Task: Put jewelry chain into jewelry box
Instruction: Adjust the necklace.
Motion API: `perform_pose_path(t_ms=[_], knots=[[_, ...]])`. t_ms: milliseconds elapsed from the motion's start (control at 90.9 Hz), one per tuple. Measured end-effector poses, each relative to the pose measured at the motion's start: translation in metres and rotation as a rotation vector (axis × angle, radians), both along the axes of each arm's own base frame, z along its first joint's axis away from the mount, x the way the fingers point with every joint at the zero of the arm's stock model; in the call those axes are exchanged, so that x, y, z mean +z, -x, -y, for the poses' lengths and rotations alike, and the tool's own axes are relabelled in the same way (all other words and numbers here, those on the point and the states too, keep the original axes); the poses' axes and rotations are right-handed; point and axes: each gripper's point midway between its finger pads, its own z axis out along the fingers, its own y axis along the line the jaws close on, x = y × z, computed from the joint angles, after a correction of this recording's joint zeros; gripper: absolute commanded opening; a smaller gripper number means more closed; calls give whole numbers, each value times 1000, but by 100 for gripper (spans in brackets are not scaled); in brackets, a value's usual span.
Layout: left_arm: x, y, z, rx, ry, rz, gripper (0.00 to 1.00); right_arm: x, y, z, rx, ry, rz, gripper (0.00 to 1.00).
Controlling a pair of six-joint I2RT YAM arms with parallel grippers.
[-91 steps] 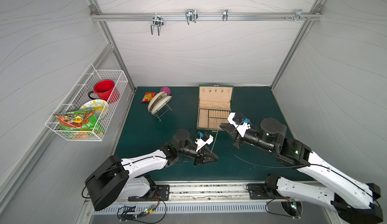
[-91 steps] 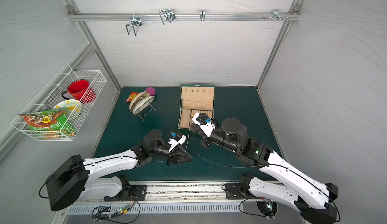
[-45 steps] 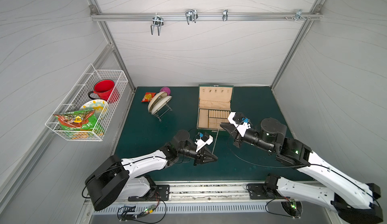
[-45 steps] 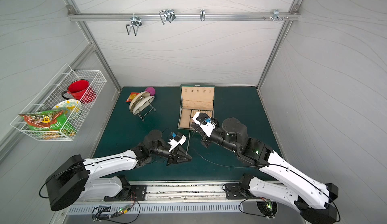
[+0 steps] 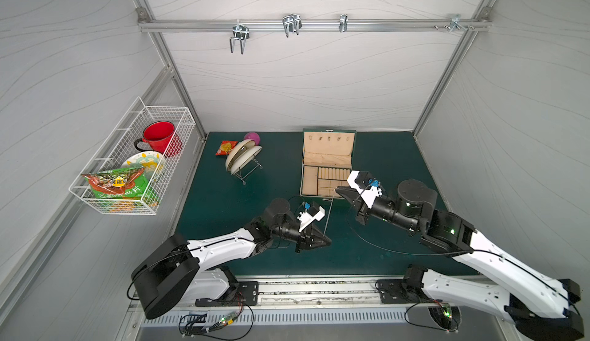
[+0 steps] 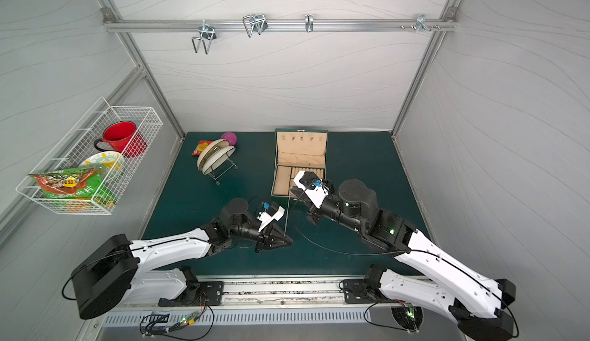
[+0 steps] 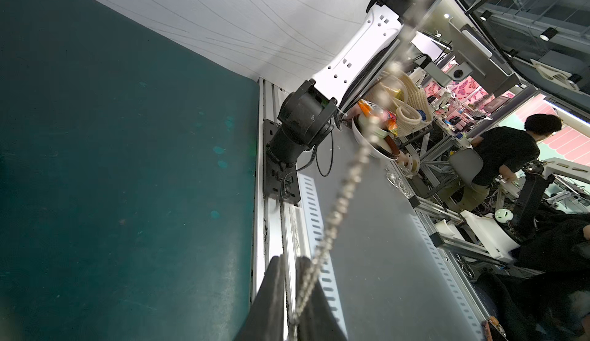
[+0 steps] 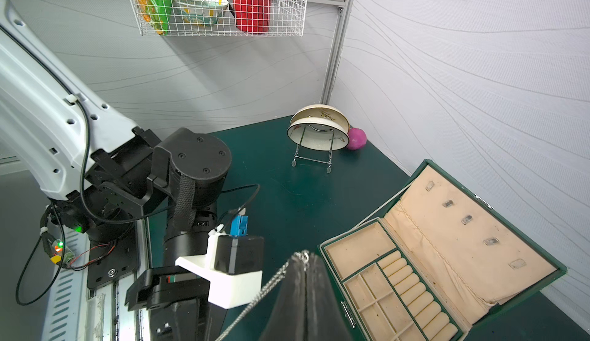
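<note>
Both top views, dark green table (image 5: 223, 202) inside white-walled booth, jewelry chain (image 5: 329, 213) stretched taut between left fingers (image 5: 317, 243) and right fingers (image 5: 346, 194), both pinching it, just before open jewelry box (image 5: 327, 159).

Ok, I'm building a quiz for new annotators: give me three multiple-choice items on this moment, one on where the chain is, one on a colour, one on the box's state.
1. Where is the jewelry chain?
A) lying in the jewelry box
B) strung between the left gripper and the right gripper
C) in the wire basket

2. What colour is the mug in the wire basket?
A) red
B) blue
C) white

3. How is the jewelry box?
A) lid shut
B) upside down
C) lid open

Key:
1 B: both top views show it as a straight line from one gripper to the other.
2 A: it shows red behind the mesh.
3 C: the beige lining and compartments are in plain sight.
</note>
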Motion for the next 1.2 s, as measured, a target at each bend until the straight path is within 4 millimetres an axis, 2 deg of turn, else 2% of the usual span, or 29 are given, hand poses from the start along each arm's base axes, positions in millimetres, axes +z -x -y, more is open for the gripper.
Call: perform_pose_path(t_ms=[154, 286, 429, 539, 704, 836, 891, 1013, 1200], knots=[[0, -1, 0, 6, -2, 0, 0, -1, -1, 1, -10, 3, 0, 0], [5, -7, -4, 69, -5, 31, 0, -2, -5, 5, -41, 10, -2, 0], [28, -14, -18, 189, 11, 115, 0, -10, -12, 15, -93, 0, -34, 0], [40, -18, -29, 261, 7, 159, 0, -31, -21, 27, -154, 1, -95, 0], [61, -21, -34, 295, -20, 165, 0, -79, -31, 37, -219, 33, -222, 0], [88, -20, -32, 282, -13, 164, 0, -121, -28, 39, -229, 65, -319, 0], [99, -18, -31, 267, -5, 159, 0, -133, -25, 38, -217, 66, -344, 0], [114, -15, -27, 231, -3, 133, 0, -148, -17, 35, -178, 44, -374, 0], [123, -18, -20, 196, -31, 79, 0, -153, -2, 29, -82, -12, -379, 0]])
